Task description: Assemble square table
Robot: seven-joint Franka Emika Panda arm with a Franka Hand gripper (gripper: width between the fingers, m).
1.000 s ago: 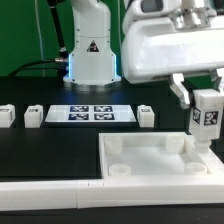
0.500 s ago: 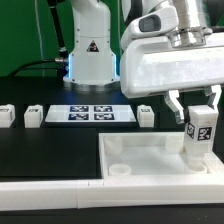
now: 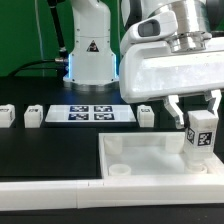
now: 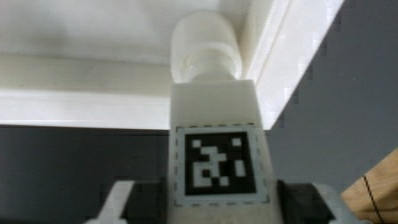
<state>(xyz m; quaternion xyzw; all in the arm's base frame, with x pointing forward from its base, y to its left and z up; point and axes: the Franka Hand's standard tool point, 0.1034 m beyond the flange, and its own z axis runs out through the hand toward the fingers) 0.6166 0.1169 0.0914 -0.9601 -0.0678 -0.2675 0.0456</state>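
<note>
Lower now than a second ago: end effector and its leg block have come down and shifted slightly toward the exterior view's left.

- End effector: jaws partly closed, clamped on the two sides of the leg block. In the wrist view the fingers press either flank just beside the tag, and the end effector is centred on the block.
- Leg block: upright, tag facing the exterior camera. Its lower end is inside the square top, at the near corner on the exterior view's right. Whether it touches the floor of the top, I cannot tell.
- Square top: lies flat on the black table, rim up, with a long white bar along its near side.
- Loose leg blocks: three sit in a row behind, at and. The marker board lies between the second and third.
</note>
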